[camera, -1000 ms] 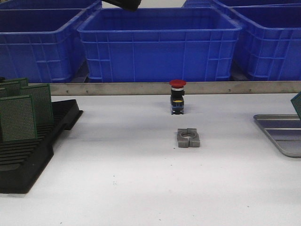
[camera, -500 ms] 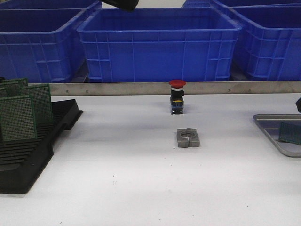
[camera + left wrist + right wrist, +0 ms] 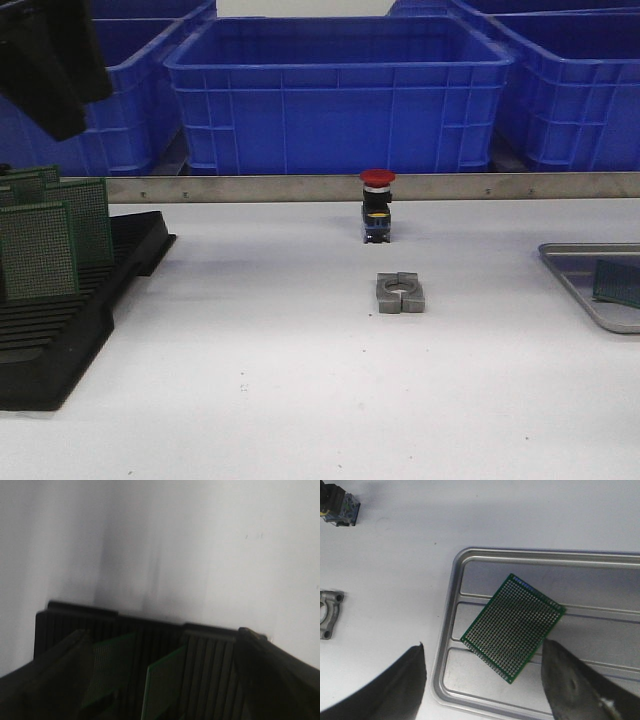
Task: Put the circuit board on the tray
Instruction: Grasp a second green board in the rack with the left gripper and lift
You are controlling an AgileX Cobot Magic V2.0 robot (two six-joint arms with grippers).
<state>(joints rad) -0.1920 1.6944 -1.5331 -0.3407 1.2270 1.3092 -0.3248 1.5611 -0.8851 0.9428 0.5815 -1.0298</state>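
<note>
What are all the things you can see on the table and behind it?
Green perforated circuit board: one, lying flat on the tray, turned askew.
Flat silver-grey metal tray: one, right edge of the table.
Green circuit boards standing upright: at least three, in the rack on the left.
Black slotted plastic rack: one, left side of the table.
Red-capped push button switch: one, middle, towards the back.
Grey metal clamp block with a round hole: one, middle, in front of the switch.
Blue plastic bins: at least three, behind the table.
Left arm: dark, above the rack.
Right fingers: dark, open, above the tray.
</note>
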